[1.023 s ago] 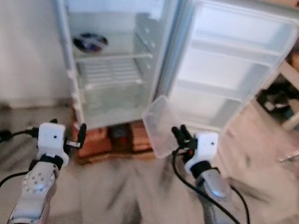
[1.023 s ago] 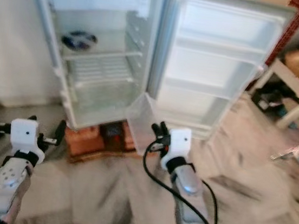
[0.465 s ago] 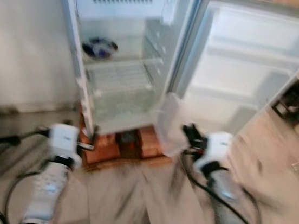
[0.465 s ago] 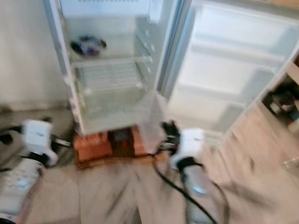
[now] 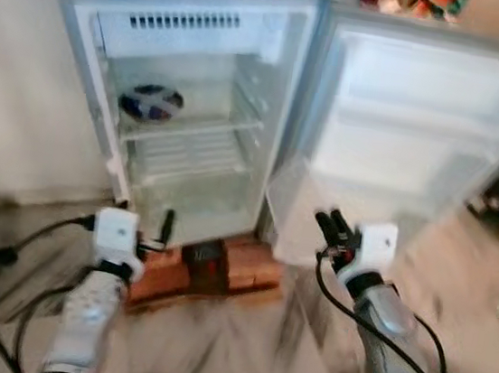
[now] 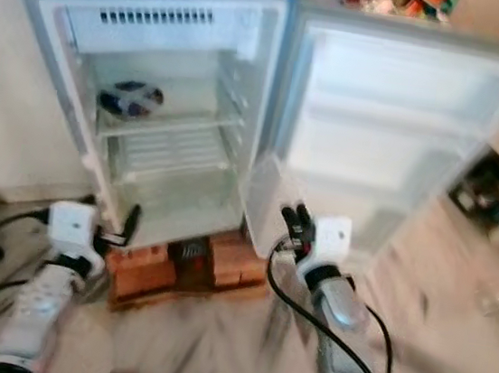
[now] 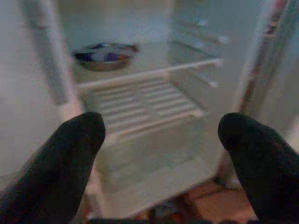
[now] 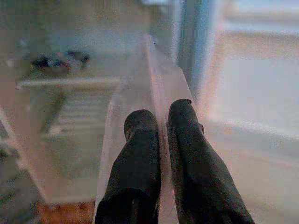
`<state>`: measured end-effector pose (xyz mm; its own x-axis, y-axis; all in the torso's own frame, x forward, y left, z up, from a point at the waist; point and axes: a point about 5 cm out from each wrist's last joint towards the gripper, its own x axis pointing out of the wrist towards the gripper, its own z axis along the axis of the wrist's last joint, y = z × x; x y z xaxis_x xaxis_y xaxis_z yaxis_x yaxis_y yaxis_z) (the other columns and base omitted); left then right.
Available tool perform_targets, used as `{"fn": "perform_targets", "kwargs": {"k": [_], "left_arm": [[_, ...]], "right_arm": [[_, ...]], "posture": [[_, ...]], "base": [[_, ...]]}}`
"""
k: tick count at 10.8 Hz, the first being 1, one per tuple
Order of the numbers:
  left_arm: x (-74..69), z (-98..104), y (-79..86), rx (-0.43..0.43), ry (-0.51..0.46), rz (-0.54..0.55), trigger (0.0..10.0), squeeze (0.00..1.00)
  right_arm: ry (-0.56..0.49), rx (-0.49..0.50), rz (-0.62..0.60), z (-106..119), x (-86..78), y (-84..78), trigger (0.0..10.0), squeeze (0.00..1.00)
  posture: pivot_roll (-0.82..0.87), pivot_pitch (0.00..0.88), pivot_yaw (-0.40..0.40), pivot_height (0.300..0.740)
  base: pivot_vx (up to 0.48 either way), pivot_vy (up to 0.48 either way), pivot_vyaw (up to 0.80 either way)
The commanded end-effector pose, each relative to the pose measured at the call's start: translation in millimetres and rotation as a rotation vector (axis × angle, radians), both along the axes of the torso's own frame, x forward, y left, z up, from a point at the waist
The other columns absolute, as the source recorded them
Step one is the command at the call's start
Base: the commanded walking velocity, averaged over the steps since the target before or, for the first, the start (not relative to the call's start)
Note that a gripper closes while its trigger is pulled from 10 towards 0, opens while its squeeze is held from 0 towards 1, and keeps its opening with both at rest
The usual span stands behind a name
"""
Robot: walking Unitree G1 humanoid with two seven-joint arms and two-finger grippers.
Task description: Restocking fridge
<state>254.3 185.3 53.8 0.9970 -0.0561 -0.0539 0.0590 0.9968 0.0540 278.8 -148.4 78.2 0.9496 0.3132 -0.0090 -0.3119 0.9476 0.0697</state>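
The right claw (image 8: 159, 122) is clenched on the rim of a clear plastic container (image 5: 294, 212), held just before the open fridge (image 5: 191, 107). It looks light, thin-walled and slippery, so hold gently. The left claw (image 7: 161, 128) hangs released, facing the shelves.

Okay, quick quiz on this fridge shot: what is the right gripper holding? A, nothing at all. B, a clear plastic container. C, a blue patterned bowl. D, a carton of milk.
B: the right gripper is shut on the wall of a clear plastic container, held up in front of the open fridge, while the patterned bowl sits on the fridge's upper shelf.
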Motion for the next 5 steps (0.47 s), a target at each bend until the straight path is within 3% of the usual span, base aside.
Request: {"fn": "perform_targets", "kwargs": {"k": [1, 5], "left_arm": [[0.6, 0.0, 2.2, 0.001, 0.004, 0.009, 10.0, 0.00], [-7.0, -5.3, 8.4, 0.017, 0.047, 0.071, 10.0, 0.00]], "right_arm": [[-0.015, 0.005, 0.029, 2.9, -0.4, 5.5, 10.0, 0.00], [-0.006, 0.008, 0.016, -2.9, -5.5, 3.9, 10.0, 0.00]], "posture": [[0.11, 0.043, -0.057, 0.740], [0.12, 0.037, -0.041, 0.740]], "base": [[0.431, 0.000, 0.00], [0.000, 0.000, 0.46]]}}
